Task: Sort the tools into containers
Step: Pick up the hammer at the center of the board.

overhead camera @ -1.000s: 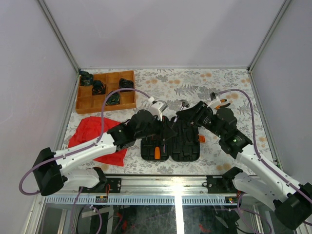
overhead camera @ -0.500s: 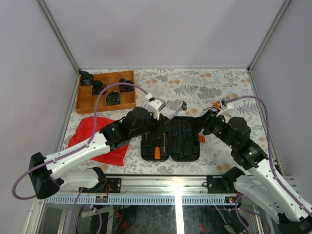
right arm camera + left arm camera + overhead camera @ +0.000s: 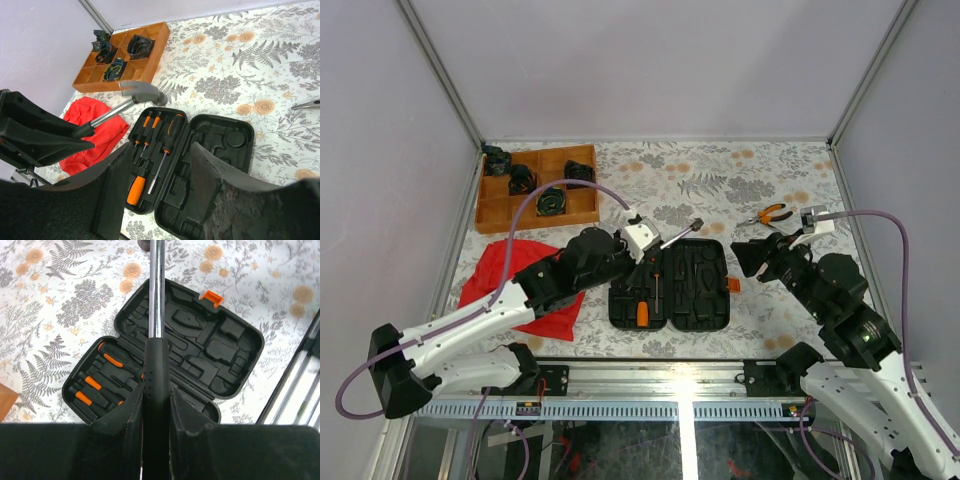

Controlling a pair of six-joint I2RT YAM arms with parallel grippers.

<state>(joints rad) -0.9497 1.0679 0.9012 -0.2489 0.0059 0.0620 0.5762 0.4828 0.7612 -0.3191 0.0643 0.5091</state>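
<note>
Between our left fingers we clench the hammer by its black grip, head out ahead, above the open tool case. Our right fingers are spread, empty, with the case in front of them. Pliers lie on the counter just beyond them.

The black clamshell case lies open and flat on the tabletop, with its orange latch at the right edge. Orange-and-black screwdrivers sit in the moulded slots of its left half. The hammer, steel-shafted with a black grip, is clamped in the left gripper over the case, its head toward the far edge. Orange-handled pliers lie beyond the case's right end, apart from it.
</note>
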